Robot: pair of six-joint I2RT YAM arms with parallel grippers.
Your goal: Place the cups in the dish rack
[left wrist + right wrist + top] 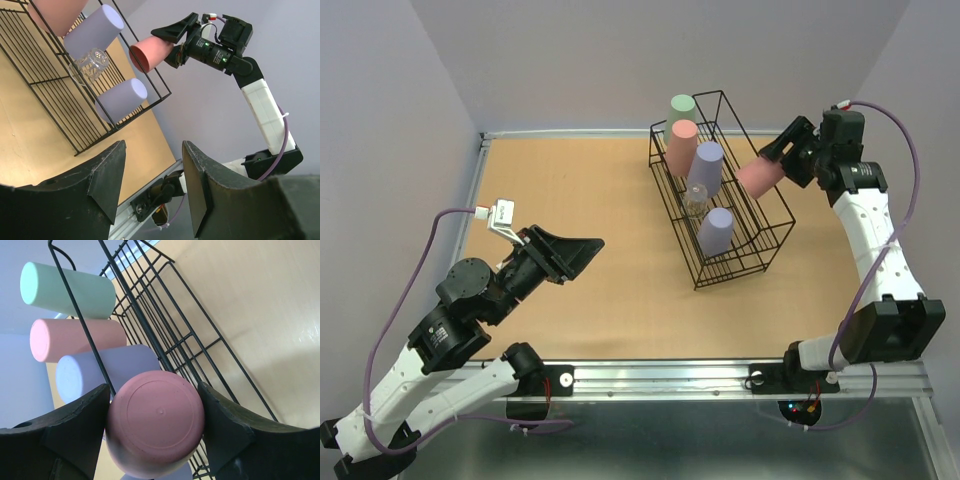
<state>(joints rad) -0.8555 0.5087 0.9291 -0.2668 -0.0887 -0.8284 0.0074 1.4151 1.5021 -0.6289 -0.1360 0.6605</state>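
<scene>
Left gripper point(588, 256): I see its fingers apart with nothing between them, at the lower left of the top view, over the table point(580, 190) and well apart from the rack point(750, 225).
Right gripper point(152, 390): clamped on a salmon cup point(757, 177), one finger on each side of it, at the upper right of the top view.
Held cup: tilted, with its flat base facing my right wrist camera and its other end pointing at the rack. It sits at the rack's right top wire, and I cannot tell if they touch.
Rack: right of centre in the top view, standing on the table.
Cups in rack: five, all upside down. From top of frame down they are green point(681, 108), salmon point(681, 145), lavender point(706, 165), clear point(695, 200), lavender point(716, 230).
</scene>
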